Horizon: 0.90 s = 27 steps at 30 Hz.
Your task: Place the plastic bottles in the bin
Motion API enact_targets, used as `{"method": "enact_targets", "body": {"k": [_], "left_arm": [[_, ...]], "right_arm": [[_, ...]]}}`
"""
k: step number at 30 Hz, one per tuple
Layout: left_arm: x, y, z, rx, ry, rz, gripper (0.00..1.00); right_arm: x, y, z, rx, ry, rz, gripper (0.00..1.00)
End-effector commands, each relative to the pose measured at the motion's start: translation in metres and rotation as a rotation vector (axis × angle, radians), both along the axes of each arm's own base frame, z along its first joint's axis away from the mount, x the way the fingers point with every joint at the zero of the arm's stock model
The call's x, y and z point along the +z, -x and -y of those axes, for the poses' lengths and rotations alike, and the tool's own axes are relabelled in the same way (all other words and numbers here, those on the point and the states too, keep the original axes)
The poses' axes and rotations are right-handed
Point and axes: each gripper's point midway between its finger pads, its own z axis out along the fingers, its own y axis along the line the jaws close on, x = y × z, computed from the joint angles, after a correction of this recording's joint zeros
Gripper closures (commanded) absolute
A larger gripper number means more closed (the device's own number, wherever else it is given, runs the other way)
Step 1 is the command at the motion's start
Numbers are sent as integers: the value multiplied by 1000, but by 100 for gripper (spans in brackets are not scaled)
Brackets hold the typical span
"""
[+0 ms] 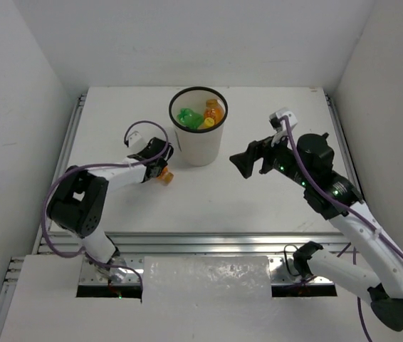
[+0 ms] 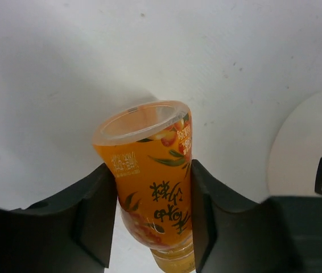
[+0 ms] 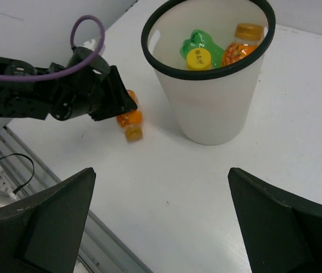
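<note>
Orange bottle (image 2: 152, 187) — white bin (image 1: 199, 146), black-rimmed

Grips the orange bottle (image 2: 155, 187) with the left gripper (image 1: 160, 169) just left of the bin (image 1: 198, 146), near its base, dark fingers (image 2: 93, 219) pressed flat on both sides of the label, forearm stretched low toward the bin from a sharply bent elbow. Holds the right gripper (image 1: 248, 162) raised to the right of the bin, jaws spread wide with nothing between them and aimed at the bin's wall, upper links folding back away from the bin.
</note>
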Motion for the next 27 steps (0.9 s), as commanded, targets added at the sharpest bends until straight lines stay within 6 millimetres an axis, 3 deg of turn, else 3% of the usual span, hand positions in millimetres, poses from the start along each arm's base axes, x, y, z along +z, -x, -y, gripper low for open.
{"method": "enact_targets", "body": {"k": [1,3,5,6,7,12,13,16,17,18,19,20,21,23,24,25,27], "left_arm": [[81,6,-1,-94,-20,143,100],[128,11,3,-176,-81,241,100],[199,19,17,-246,-88,408,100],[222,20,21,-299,-133,447,100],[257,18,25,-319,-131,515,100],[341,-3,71,-598,-220,680,100],[330,-18,82,-628,-235,643,100],[331,-51,102,-674,-277,617,100],[346,-59,104,-673,-286,629,100],[340,-68,110,-692,-288,611,100],[317,-81,116,-725,-293,549,100],[315,-86,120,-738,-287,540,94],[321,-91,124,-749,-284,548,71],[308,-97,126,-746,-280,506,50],[309,-96,125,-734,-280,504,36],[311,-95,119,-699,-275,499,30],[322,-87,109,-668,-276,514,1]], "right_arm": [[23,14,15,-42,-56,63,1],[19,20,27,-81,-44,54,1],[15,22,36,-119,-33,35,1],[14,24,38,-128,-36,23,1],[12,26,45,-158,-30,20,1],[11,34,49,-160,-48,22,1],[11,35,49,-157,-48,20,1],[14,36,47,-143,-46,18,1],[15,36,46,-137,-40,20,1],[16,36,46,-136,-37,22,1],[17,35,46,-135,-33,22,1],[16,35,47,-137,-25,22,1],[15,36,48,-136,-18,17,1],[18,37,51,-145,-10,28,1],[18,37,52,-149,-5,27,1],[22,37,54,-152,-3,34,1],[23,38,56,-162,4,35,1]]}}
